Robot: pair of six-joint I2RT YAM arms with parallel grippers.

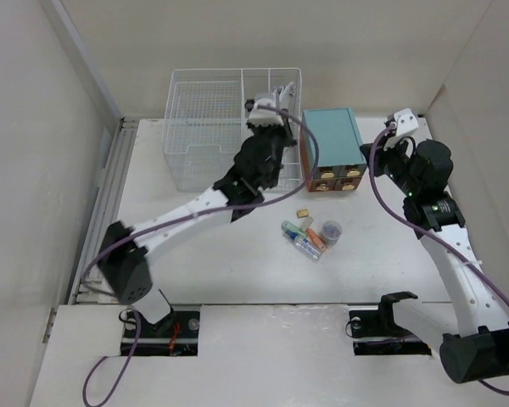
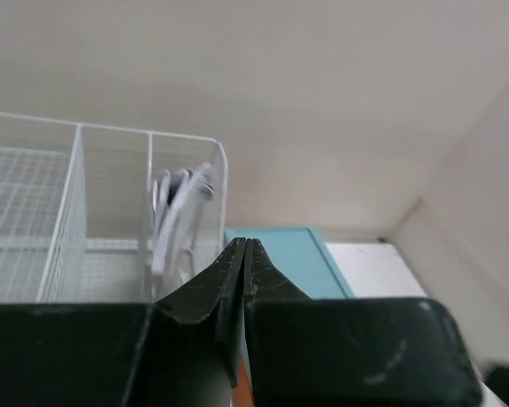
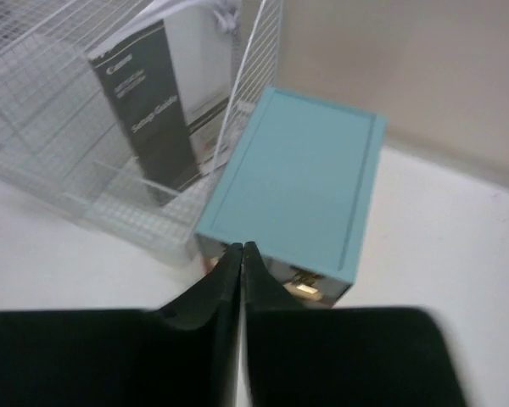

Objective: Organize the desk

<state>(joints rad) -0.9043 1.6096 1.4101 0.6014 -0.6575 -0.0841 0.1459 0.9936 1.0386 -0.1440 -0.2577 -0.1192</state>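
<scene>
Left claw (image 1: pixel 267 108) is over the right-hand compartment of the wire basket (image 1: pixel 205 127), at the far side of the desk surface (image 1: pixel 212 263). In the left wrist view its fingertips (image 2: pixel 244 248) are pressed together with nothing between them, above a white cable (image 2: pixel 182 212) lying in that compartment. Right claw (image 1: pixel 399 124) is raised at the far right, just right of the teal drawer box (image 1: pixel 331 136). It is also closed on nothing (image 3: pixel 240 251) and looks down at the box lid and at a dark booklet (image 3: pixel 148 110) standing in the basket. The desk surface spreads from the arm bases out to the white walls. Basket and box stand side by side on its far half. Left to tidy, by my reading: a cluster of loose items (image 1: pixel 310 237) lying flat mid-surface, near of the box front. It seems to be short cylinders and a round cap, though the pieces are too small to name with confidence. Key relation: the cluster lies toward the near side from both claws, near-right of the left one and near-left of the right one, at roughly equal reach. The longer pieces run diagonally, far-left to near-right, so a claw would need to close across that line. Judgement: the right claw is the likelier candidate, since the left arm stretches across the basket's near wall and its claw sits over the basket. Either claw must first open and descend.
</scene>
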